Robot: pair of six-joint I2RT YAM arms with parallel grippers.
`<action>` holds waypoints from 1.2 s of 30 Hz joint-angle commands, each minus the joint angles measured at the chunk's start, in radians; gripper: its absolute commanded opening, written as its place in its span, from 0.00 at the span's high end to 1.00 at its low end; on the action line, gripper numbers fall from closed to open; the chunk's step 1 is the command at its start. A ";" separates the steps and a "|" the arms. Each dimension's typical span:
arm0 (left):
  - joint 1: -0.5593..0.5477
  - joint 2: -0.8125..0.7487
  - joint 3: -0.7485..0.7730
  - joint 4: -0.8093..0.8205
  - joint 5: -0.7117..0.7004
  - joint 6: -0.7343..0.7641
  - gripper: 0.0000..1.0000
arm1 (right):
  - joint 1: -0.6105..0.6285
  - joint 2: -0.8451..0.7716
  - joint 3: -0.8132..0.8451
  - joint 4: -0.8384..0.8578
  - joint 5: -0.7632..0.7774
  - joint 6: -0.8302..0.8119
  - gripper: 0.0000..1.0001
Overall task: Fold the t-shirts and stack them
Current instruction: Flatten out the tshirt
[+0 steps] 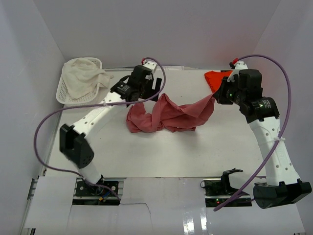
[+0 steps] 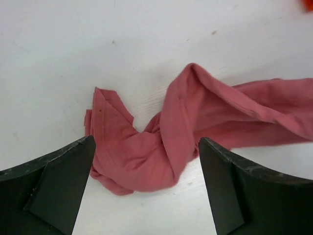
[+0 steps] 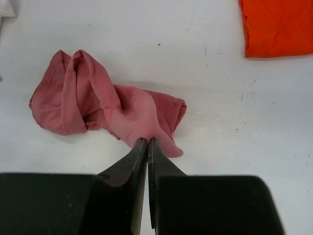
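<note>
The dusty rose-red t-shirt (image 1: 166, 116) lies crumpled in the middle of the table. My right gripper (image 1: 215, 96) is shut on its right edge (image 3: 146, 128) and holds that edge lifted. My left gripper (image 1: 146, 96) is open and empty above the shirt's left part (image 2: 146, 156), fingers wide on either side of the cloth. The orange-red t-shirt (image 1: 215, 78) lies flat at the far right, partly hidden behind my right wrist; it also shows in the right wrist view (image 3: 276, 27).
A white lattice basket (image 1: 68, 93) holding a cream cloth (image 1: 84, 74) stands at the far left. White walls enclose the table on three sides.
</note>
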 commanded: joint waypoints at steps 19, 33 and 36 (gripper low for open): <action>-0.059 -0.539 -0.621 0.182 0.247 -0.011 0.06 | -0.001 -0.041 -0.038 0.073 -0.035 0.005 0.92; -0.383 -0.139 -0.506 -0.014 -0.325 -0.210 0.14 | -0.001 -0.043 -0.052 0.079 -0.033 0.004 0.92; -0.397 -0.078 -0.494 -0.003 -0.379 -0.215 0.18 | -0.001 -0.041 -0.052 0.082 -0.038 0.004 0.92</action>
